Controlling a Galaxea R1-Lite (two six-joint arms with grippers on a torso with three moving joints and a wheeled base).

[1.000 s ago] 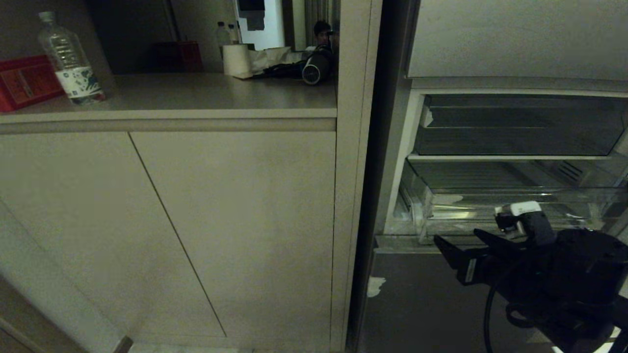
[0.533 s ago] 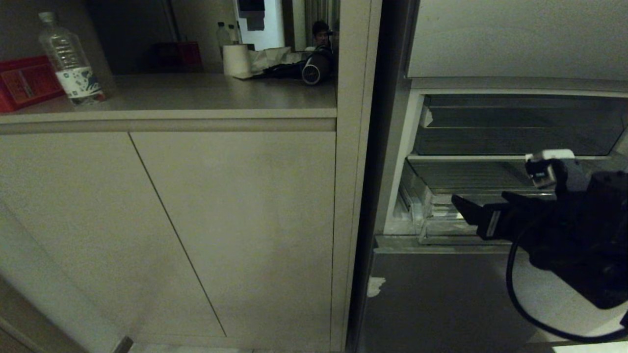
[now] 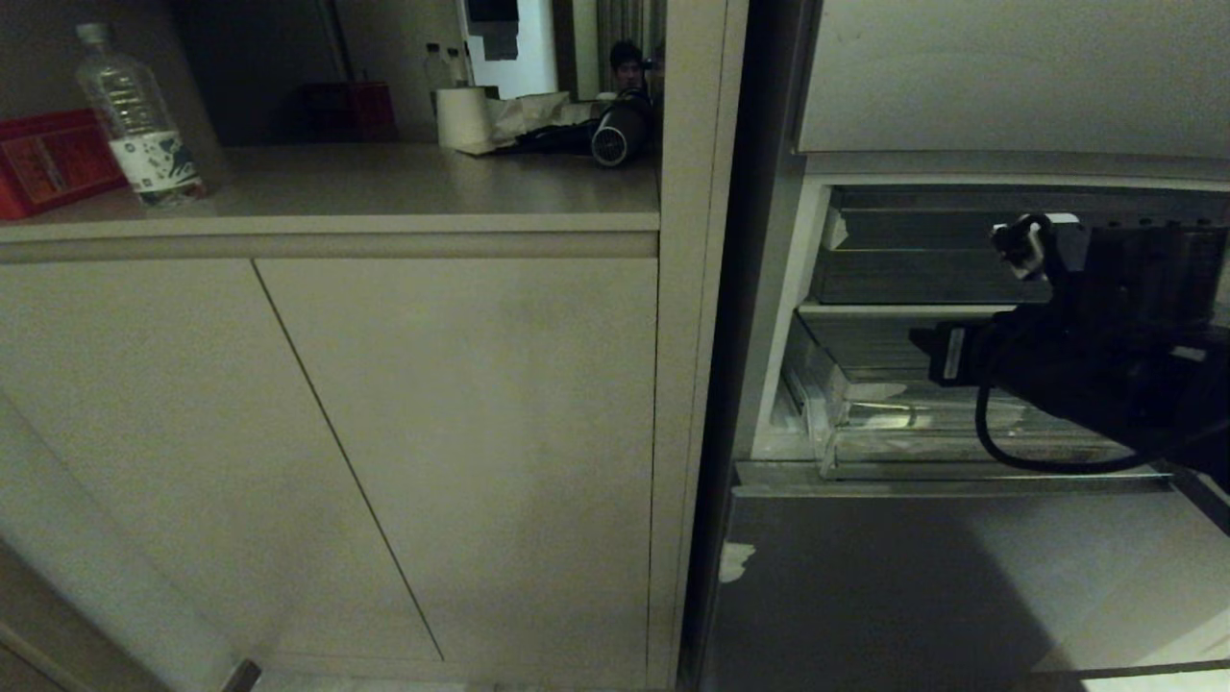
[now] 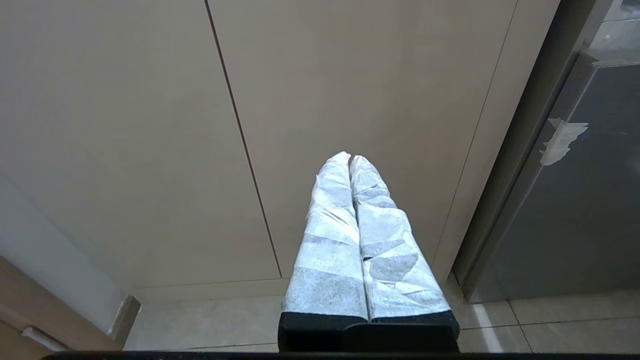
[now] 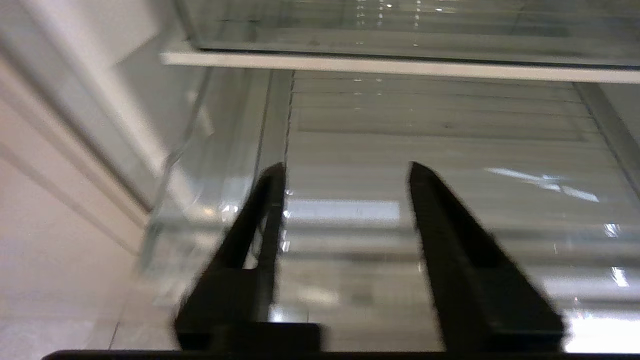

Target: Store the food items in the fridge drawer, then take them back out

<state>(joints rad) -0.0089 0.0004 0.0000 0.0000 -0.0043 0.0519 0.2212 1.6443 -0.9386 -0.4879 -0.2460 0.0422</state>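
Observation:
The fridge drawer (image 3: 894,423) is a clear bin pulled out of the open fridge at the right. Its ribbed floor (image 5: 440,115) shows no food items; they are out of view. My right gripper (image 3: 924,348) hovers over the drawer, pointing in toward the fridge. In the right wrist view the right gripper (image 5: 346,167) is open, with nothing between its black fingers (image 5: 450,240). The drawer's front edge (image 5: 345,211) crosses between them. My left gripper (image 4: 350,158), wrapped in white tape, is shut and parked low before the cabinet doors.
A glass shelf (image 3: 961,308) lies just above the drawer. A grey steel door front (image 3: 913,577) sits below it. Beige cabinet doors (image 3: 384,461) fill the left. The counter holds a water bottle (image 3: 135,115), a red box (image 3: 48,159) and a paper roll (image 3: 463,117). A person (image 3: 629,65) is far behind.
My right gripper has risen from below the drawer's front edge to a spot over the drawer, under the glass shelf. The left arm has not moved.

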